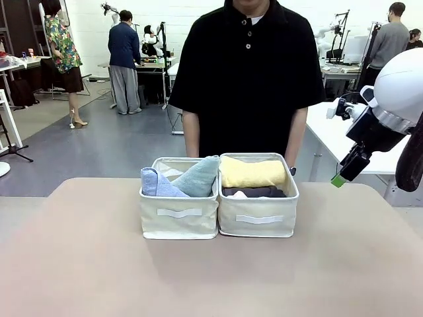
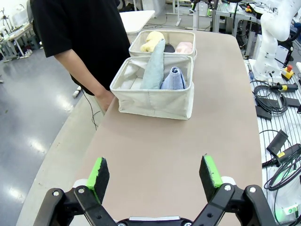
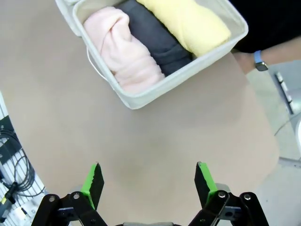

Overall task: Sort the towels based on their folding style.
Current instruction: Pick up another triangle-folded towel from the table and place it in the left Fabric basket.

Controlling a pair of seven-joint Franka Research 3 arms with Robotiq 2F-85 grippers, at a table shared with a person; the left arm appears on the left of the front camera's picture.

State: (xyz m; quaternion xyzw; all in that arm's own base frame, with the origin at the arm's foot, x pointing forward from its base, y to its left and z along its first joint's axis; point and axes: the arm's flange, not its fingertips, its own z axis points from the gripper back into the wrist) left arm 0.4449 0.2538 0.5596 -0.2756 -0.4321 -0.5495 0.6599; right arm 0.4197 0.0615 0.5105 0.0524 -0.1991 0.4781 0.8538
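Two cone-shaped towels stand in the left bin [image 1: 178, 221]. The light blue towel [image 1: 157, 183] sits at the bin's left side, with its rounded top up. The grey-teal towel [image 1: 198, 177] leans just beside it, touching it, and its point rises above the rim. In the right bin [image 1: 258, 218] three rolled towels lie side by side: the yellow towel [image 1: 253, 173] nearest the person, then the dark grey towel [image 1: 254, 191], then the pink towel [image 3: 124, 52] by the front wall.

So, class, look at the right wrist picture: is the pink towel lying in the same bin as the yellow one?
Yes, the pink towel lies in one cream bin with the yellow towel, the dark grey towel between them.
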